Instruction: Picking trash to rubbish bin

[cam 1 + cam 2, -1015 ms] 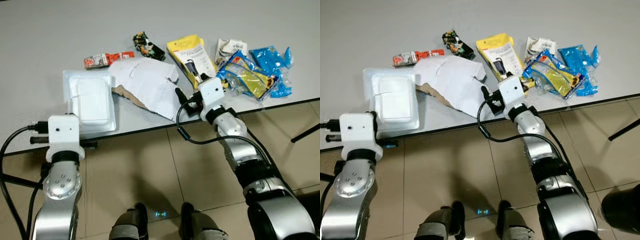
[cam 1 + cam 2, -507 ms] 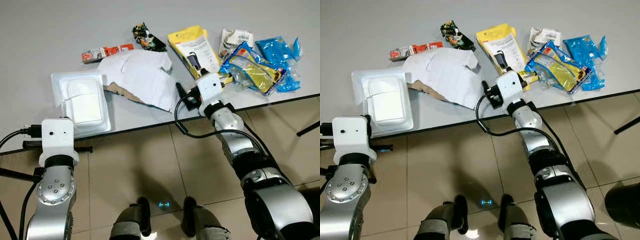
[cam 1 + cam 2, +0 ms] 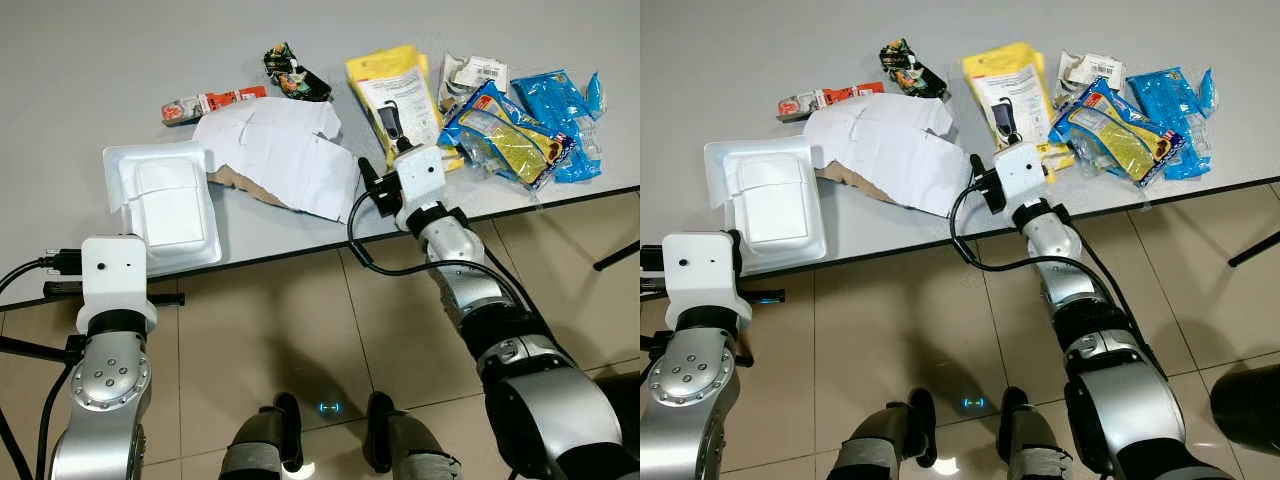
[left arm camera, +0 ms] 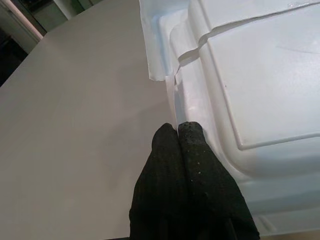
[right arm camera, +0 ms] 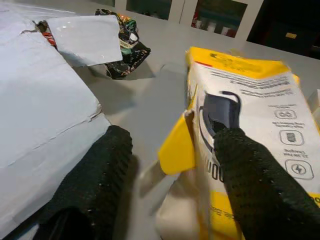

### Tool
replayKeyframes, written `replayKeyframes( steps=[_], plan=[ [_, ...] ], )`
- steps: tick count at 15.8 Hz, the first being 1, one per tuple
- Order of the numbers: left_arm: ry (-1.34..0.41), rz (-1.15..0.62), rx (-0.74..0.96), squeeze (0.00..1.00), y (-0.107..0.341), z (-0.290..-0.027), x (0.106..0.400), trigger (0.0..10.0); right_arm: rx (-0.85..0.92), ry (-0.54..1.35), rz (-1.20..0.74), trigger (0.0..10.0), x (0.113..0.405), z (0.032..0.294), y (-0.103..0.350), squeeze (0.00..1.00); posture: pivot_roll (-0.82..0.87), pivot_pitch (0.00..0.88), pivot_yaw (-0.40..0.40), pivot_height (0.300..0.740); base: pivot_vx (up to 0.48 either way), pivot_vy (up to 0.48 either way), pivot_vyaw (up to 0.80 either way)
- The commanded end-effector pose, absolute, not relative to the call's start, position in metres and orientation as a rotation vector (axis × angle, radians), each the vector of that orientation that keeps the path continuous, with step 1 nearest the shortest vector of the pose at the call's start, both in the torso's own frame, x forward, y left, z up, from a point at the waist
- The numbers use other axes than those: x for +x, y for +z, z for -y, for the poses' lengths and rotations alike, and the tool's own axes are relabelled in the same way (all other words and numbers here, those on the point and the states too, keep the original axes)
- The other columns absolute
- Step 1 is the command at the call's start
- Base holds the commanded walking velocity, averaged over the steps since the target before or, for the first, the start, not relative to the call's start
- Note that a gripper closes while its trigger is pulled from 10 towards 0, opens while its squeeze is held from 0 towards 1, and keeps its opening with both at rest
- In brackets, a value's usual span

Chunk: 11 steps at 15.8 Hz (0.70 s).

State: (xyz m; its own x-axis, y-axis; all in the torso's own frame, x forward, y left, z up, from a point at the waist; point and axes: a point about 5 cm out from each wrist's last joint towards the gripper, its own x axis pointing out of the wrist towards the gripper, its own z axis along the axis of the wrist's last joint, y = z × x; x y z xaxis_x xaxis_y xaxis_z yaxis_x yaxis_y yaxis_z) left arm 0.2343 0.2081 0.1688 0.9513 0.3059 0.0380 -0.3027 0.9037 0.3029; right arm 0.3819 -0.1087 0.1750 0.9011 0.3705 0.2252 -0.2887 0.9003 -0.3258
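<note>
Right wrist view: right claw (image 5: 167,165) has its fingers spread wide, straddling the near corner of the yellow packet (image 5: 250,100), one finger (image 5: 95,175) against the white torn paper (image 5: 35,90), likely lined up to pinch the packet as the first bit of trash. Left claw (image 4: 177,137) is pressed together, parked at the worktop (image 3: 80,60) edge touching the white foam tray (image 3: 170,205), lower left of the left eye view. Other wrappers lie upper right; black bin on the floor, lower right.
</note>
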Motion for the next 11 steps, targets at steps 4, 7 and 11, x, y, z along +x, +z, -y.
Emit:
replayKeyframes(
  steps=[4, 7, 11],
  plan=[
    [0.328, -0.024, 0.327, 0.00, 0.1681, -0.2112, 0.2302, 2.1, -0.288, 0.359, 0.236, 0.0, 0.3798, 0.1074, 0.1615, 0.00, 0.12, 0.342, 0.062, 0.740, 0.000, 0.000, 0.00],
    [0.330, -0.023, 0.326, 0.00, 0.1684, -0.2112, 0.2304, 2.2, -0.290, 0.358, 0.239, 0.0, 0.3799, 0.1077, 0.1618, 0.00, 0.12, 0.342, 0.062, 0.740, 0.000, 0.000, 0.00],
    [0.331, -0.023, 0.327, 0.00, 0.1680, -0.2112, 0.2310, 2.3, -0.291, 0.353, 0.249, 0.0, 0.3803, 0.1080, 0.1635, 0.00, 0.12, 0.338, 0.060, 0.740, 0.000, 0.000, 0.00]
  ],
)
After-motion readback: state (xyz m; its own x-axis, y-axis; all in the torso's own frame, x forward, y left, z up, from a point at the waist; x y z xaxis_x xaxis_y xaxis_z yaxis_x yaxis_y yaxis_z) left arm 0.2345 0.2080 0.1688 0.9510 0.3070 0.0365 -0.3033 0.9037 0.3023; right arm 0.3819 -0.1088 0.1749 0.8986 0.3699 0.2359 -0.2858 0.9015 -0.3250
